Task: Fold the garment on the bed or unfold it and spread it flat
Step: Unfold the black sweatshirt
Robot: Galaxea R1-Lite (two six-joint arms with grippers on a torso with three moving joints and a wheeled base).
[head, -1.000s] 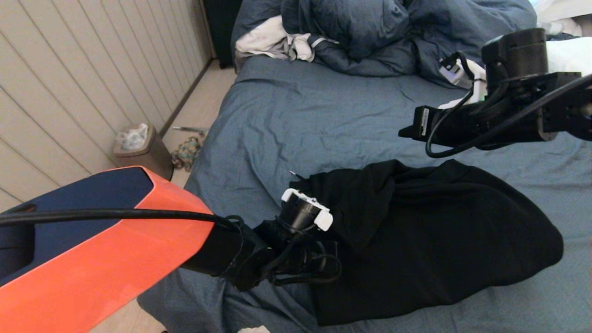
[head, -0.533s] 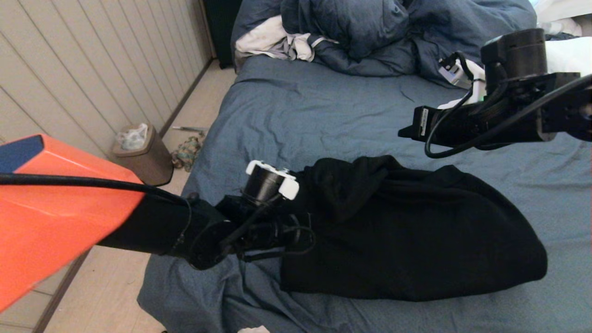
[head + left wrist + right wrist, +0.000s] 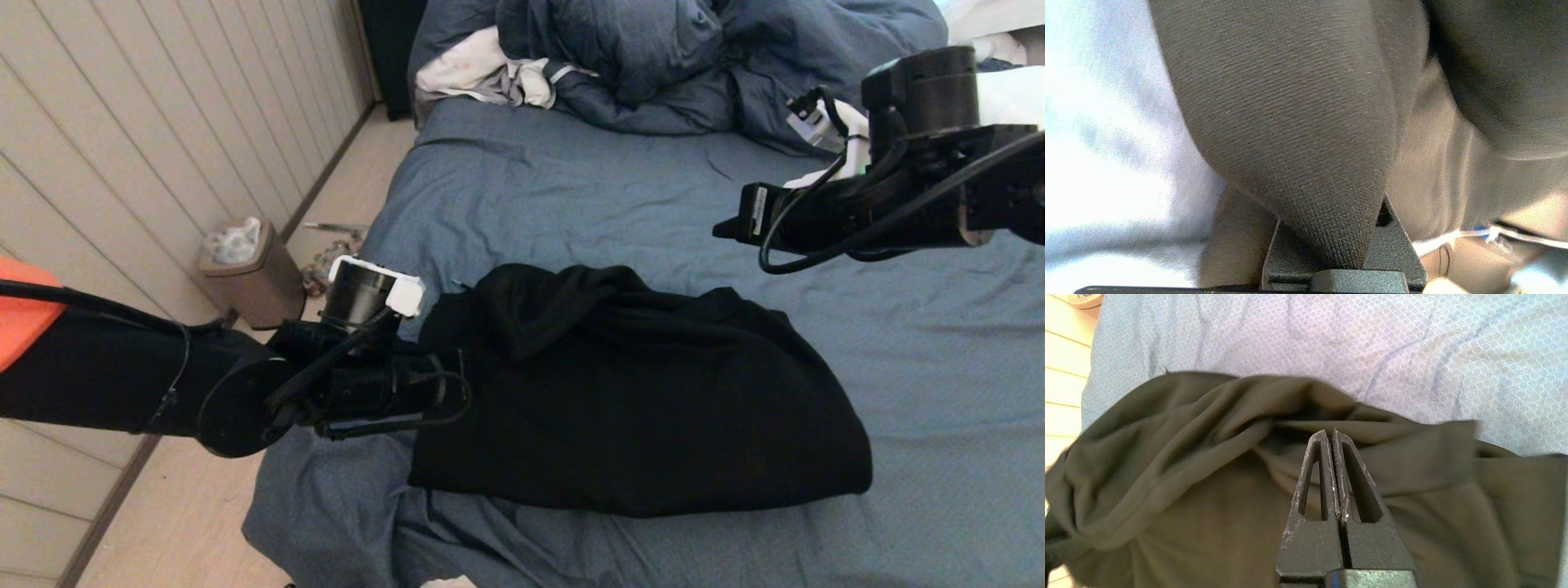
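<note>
Garment: I see the black garment (image 3: 645, 400) bunched in a wide heap on the near part of the bed (image 3: 571, 196), its left end close to the mattress's left edge, folds ridged along its far side.
Left gripper: my left gripper (image 3: 1347, 245) sits at the garment's left end, fingers clamped on a taut fold of the black fabric that fans out from between them in the left wrist view.
Right gripper: my right gripper (image 3: 1333, 435) hangs above the garment's far right part, holding nothing, its two fingers pressed together.
Bed: wrinkled blue-grey sheet, bare around the heap.
Far end: a puffy dark blue duvet (image 3: 653, 57) with a white-grey cloth (image 3: 482, 69) beside it.
Floor: a small bin (image 3: 245, 265) by the panelled wall (image 3: 122, 122), left of the bed.
</note>
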